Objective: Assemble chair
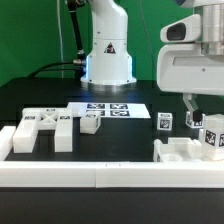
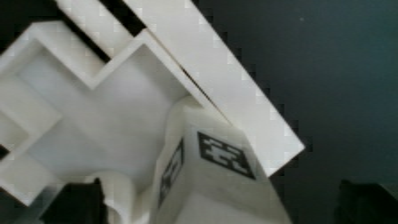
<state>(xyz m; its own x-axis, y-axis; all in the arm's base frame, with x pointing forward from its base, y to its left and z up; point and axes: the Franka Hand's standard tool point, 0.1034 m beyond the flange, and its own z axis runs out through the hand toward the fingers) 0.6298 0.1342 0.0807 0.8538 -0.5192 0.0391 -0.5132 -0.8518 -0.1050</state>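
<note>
The chair lies in loose white pieces. In the exterior view a large notched slab (image 1: 40, 130) lies at the left, with a small tagged block (image 1: 90, 122) beside it. Another small block (image 1: 165, 122) stands further right. A chunky recessed piece (image 1: 183, 150) sits at the exterior view's right, with a tagged post (image 1: 212, 136) standing at it. My gripper (image 1: 196, 112) hangs just above them. In the wrist view the tagged post (image 2: 221, 155) rises between my gripper's (image 2: 214, 200) dark fingers (image 2: 71, 198), which stand wide apart and open; the recessed piece (image 2: 80, 95) lies behind it.
The marker board (image 1: 110, 110) lies flat in front of the robot base (image 1: 106, 55). A long low white border rail (image 1: 100, 176) runs along the table's front, seen as slanting strips (image 2: 196, 60) in the wrist view. The tabletop is black.
</note>
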